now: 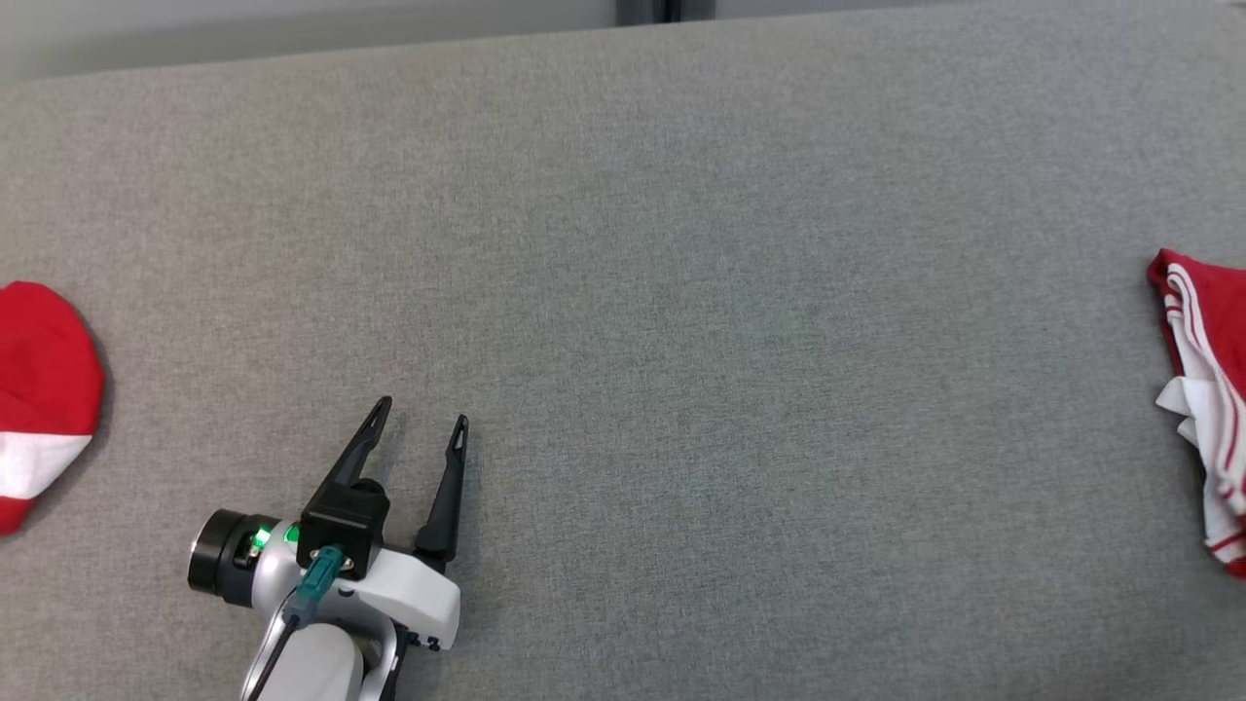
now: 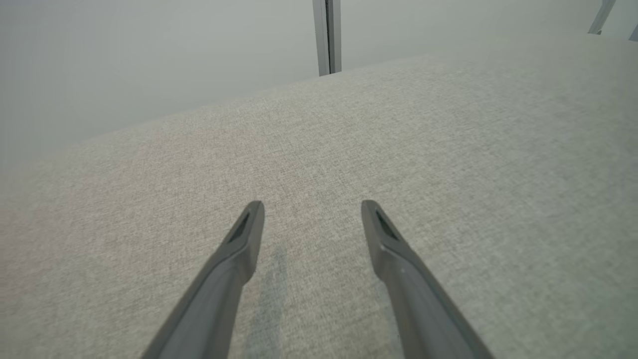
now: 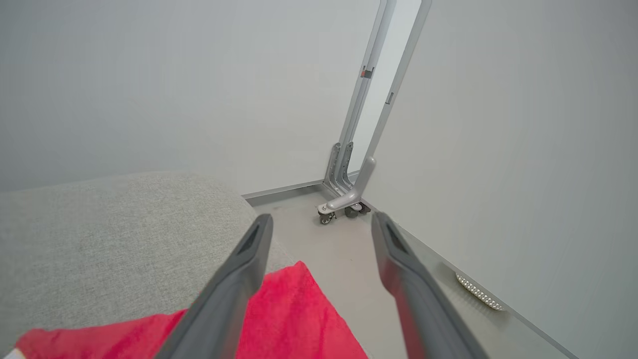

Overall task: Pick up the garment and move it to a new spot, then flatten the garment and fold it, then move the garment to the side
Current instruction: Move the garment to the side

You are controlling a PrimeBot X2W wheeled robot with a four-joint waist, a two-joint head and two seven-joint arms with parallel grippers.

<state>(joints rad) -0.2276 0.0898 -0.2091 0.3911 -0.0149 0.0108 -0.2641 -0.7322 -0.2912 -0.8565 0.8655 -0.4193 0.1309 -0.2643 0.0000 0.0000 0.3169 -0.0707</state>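
1. Red-and-white garment lies at the far right edge of the grey table, well apart from the left gripper. Setting it aside looks nearly done.
2. To finish well, lift the right gripper straight up, so no finger snags the cloth and spoils the fold or pulls it off the edge.
3. Right gripper: 2 fingers spread wide above the red fabric, nothing between them. I cannot tell whether either touches it.
4. Left gripper: fingers wide apart over bare table, holding nothing.
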